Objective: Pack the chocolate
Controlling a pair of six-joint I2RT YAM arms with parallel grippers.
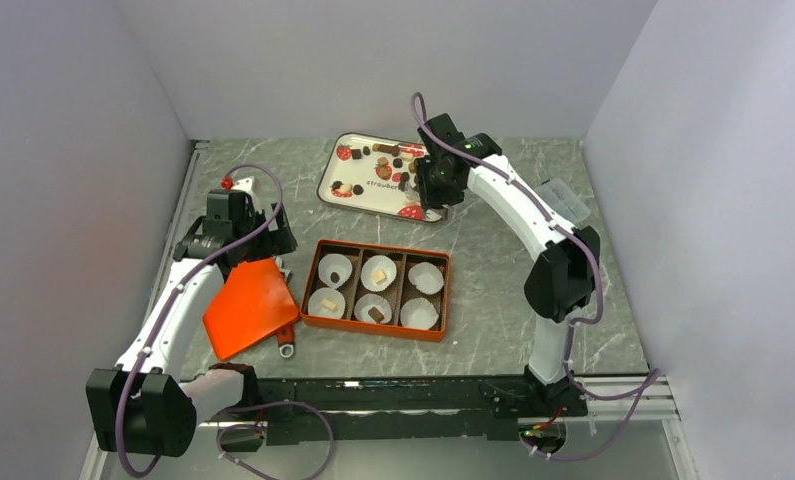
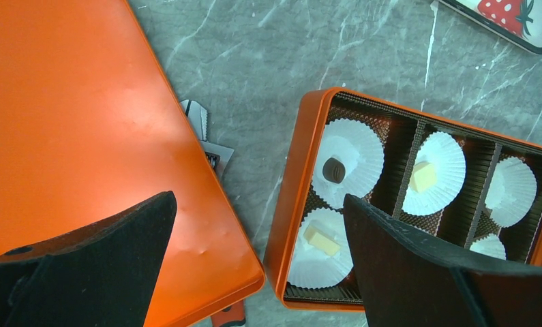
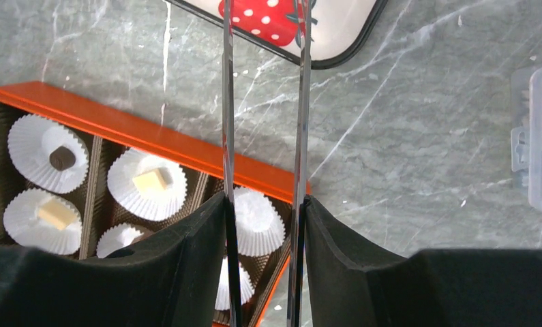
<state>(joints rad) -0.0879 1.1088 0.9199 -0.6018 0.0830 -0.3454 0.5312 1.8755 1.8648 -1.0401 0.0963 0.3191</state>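
Right end effector [image 3: 264, 204] first: its fingers [image 3: 186, 252] are drawn in narrow and clamped on a pair of metal tweezers [image 3: 300, 102], the two thin blades running straight out ahead between them. It hangs over the near right corner of the white tray [image 1: 366, 198], and the blades cross a red strawberry print [image 3: 264, 17] there. The tips run out of the wrist view, so I cannot tell whether they pinch anything.

Over to the left end effector [image 2: 258, 201]: jaws spread wide, nothing in them, hovering above the gap between the orange lid [image 2: 84, 122] and the left end of the orange box [image 2: 292, 191].

Now the chocolate [image 1: 388, 150]: most of it lies scattered on the tray, dark, tan and cream bits, up by the far edge of the tabletop [image 1: 493, 290], around its middle. More of it is in the box at the tabletop's centre, which holds six white paper cups [image 1: 425, 278] in two rows. There is a dark piece far left, a cream square far middle, another cream square near left and a dark piece near middle.

The lid lies beside the box toward the left edge, with a metal tool [image 2: 201, 126] poking out from under it. A clear plastic case [image 3: 537, 136] sits by the right edge
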